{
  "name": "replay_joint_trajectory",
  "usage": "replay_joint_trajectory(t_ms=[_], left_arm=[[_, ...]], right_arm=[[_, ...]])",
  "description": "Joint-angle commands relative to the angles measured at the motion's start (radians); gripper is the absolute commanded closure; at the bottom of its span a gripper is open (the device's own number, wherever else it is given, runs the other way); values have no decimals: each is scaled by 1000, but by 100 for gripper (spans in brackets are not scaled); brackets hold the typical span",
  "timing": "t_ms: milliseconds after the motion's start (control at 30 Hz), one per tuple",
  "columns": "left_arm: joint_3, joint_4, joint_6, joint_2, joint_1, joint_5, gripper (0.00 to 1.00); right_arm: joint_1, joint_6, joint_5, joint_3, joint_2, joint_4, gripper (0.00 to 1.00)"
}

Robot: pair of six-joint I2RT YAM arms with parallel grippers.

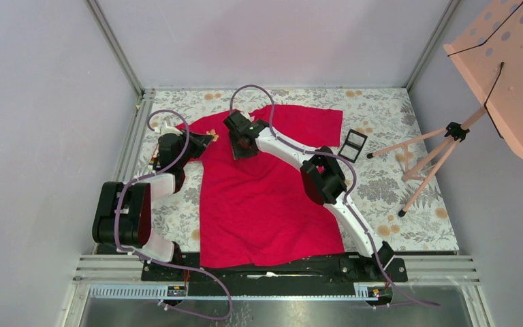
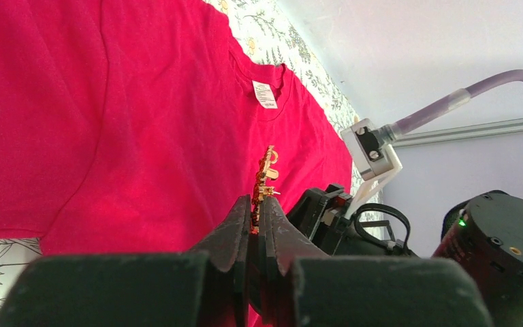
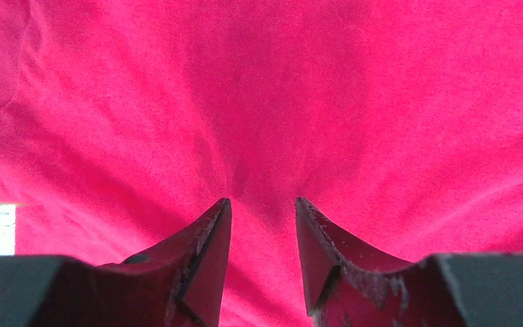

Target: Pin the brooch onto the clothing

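Two grippers at the upper part of the red T-shirt (image 1: pixel 265 204), upper middle of the overhead frame. Reads as the step between pickup and fastening: brooch in hand, not yet on the cloth.

Clamped edge-on in the tightly clenched left gripper (image 2: pixel 257 204), centre of the left wrist frame: the brooch (image 2: pixel 265 178), gold and orange, upright above the fingertips, lower in the frame than the white neck label (image 2: pixel 265 94). Held clear of the shirt.

Pressed into the shirt, lower middle of the right wrist frame: the right gripper (image 3: pixel 262 204), jaws part-way apart, creases in the cloth running toward the gap, nothing visibly pinched.

Next, probably: gather a ridge of fabric on the right side and hold it firm, then steer the pin through that ridge from the left. Calls for fine alignment and a shallow angle. Slack cloth likely to dodge the point.

Only from the left wrist: the close view of the grip on the brooch. Only from the right wrist: the jaw gap and the puckering. Only from overhead: both arms converging near one shoulder, plus the small black case (image 1: pixel 353 144) on the floral tablecloth (image 1: pixel 415 197) right of the shirt, well apart from the work. Brooch just a small gold shape there.
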Motion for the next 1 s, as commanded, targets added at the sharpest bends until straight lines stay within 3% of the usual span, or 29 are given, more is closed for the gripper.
replay_joint_trajectory(t_ms=[0, 167, 600, 967], left_arm=[[-3, 74, -6, -1, 6, -10, 100], [-9, 88, -16, 9, 5, -5, 100], [-13, 95, -25, 6, 5, -2, 100], [-24, 92, -23, -10, 5, -1, 100]], right_arm=[[6, -16, -12, 56, 30, -27, 54], [8, -28, -10, 99, 50, -55, 55], [43, -85, 92, 155, 82, -111, 75], [51, -106, 101, 165, 90, -124, 74]])
